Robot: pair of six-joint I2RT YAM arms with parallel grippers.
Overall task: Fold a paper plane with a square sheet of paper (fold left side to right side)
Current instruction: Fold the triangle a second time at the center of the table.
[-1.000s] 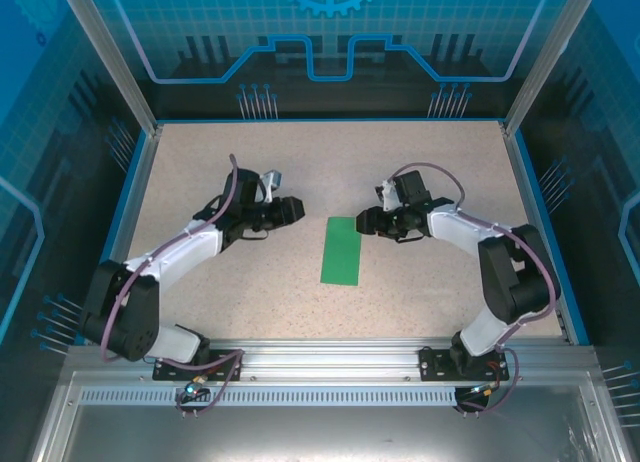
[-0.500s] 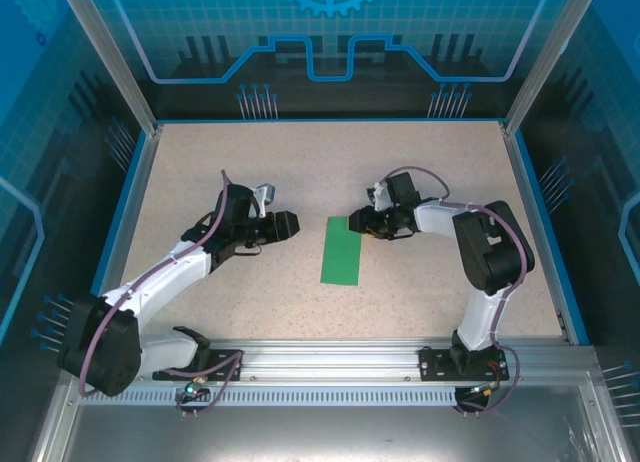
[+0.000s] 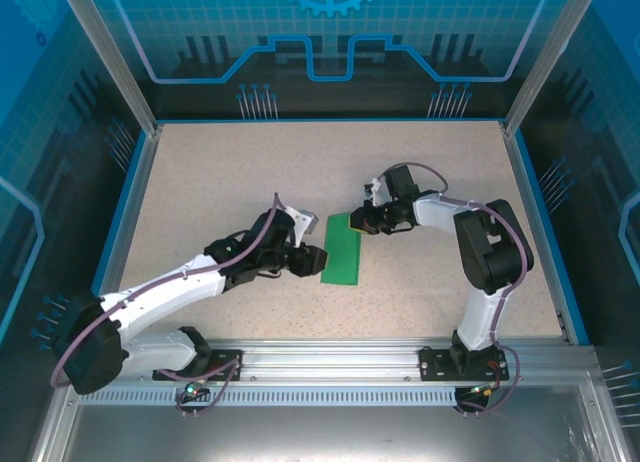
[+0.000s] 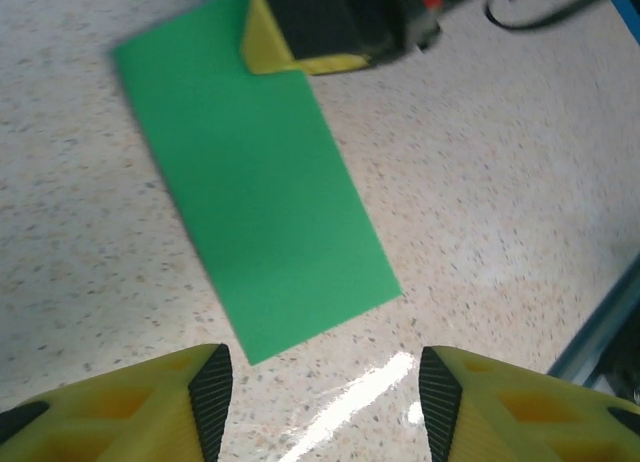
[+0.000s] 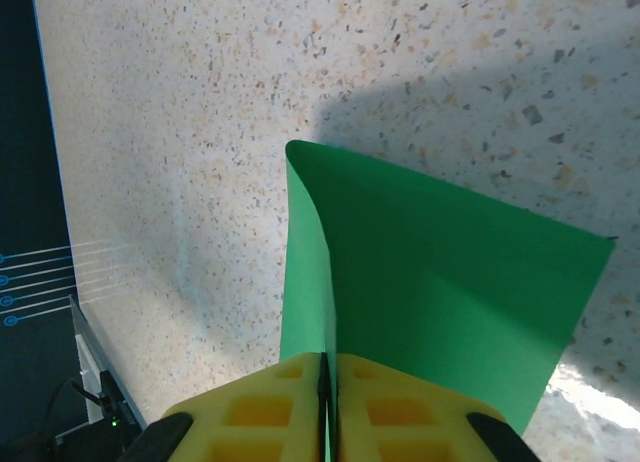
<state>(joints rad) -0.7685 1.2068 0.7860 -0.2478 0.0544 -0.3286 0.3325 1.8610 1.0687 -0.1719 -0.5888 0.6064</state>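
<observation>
Thin bright green paper sheet (image 3: 340, 254), folded into a narrow rectangle. Lies mostly flat near centre of speckled tabletop (image 3: 200, 182). Far end raised, one layer curling upright.

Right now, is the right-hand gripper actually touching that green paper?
Touching. The right wrist view shows the right gripper shut on the green paper, with the paper's edge pinched tight and no gap.
</observation>
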